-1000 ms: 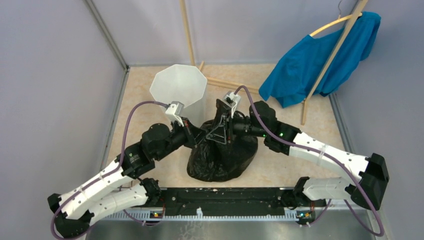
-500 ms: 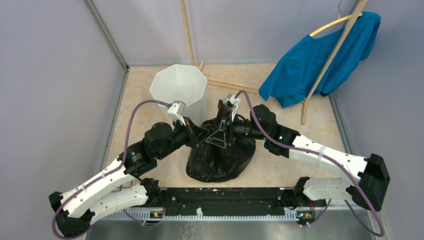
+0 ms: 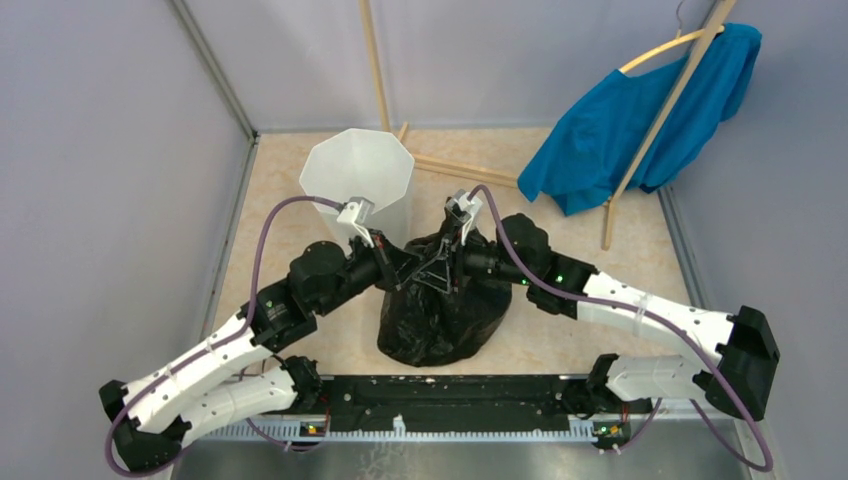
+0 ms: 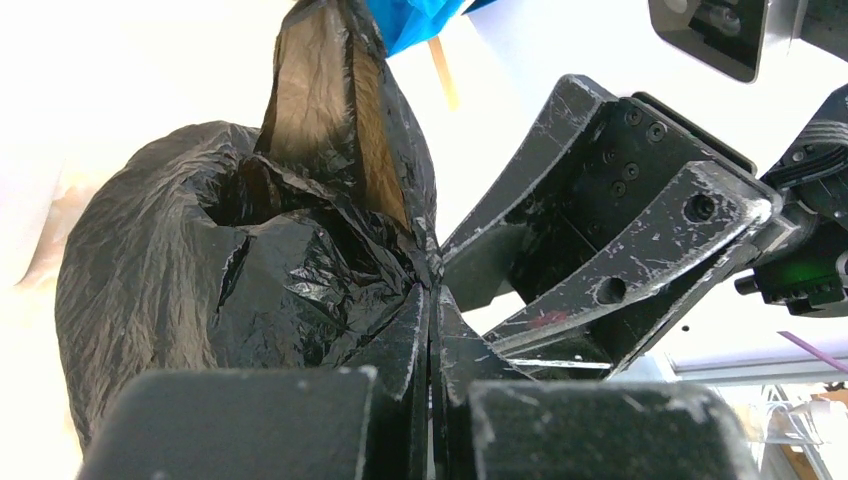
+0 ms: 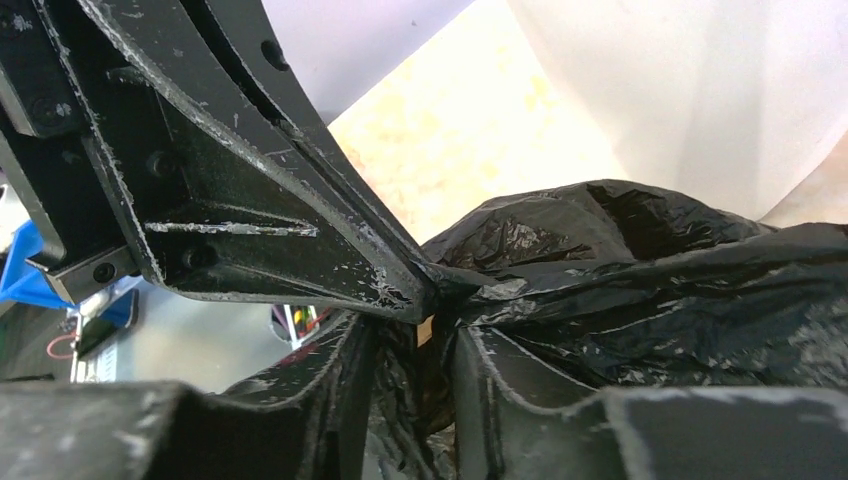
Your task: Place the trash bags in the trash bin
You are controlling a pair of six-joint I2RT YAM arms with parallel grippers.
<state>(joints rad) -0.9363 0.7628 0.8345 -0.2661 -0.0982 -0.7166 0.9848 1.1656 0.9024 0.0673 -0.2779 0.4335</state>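
Your left end effector (image 3: 408,279) and right end effector (image 3: 440,272) both clamp the gathered top of the bag (image 3: 440,325). Its bulk sits below them, neck pointing up, with the bin (image 3: 356,170) just beyond the left one.

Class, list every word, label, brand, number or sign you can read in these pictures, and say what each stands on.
None: no view shows any readable text. The trash bag, the trash bin and the blue garment bear no visible print.
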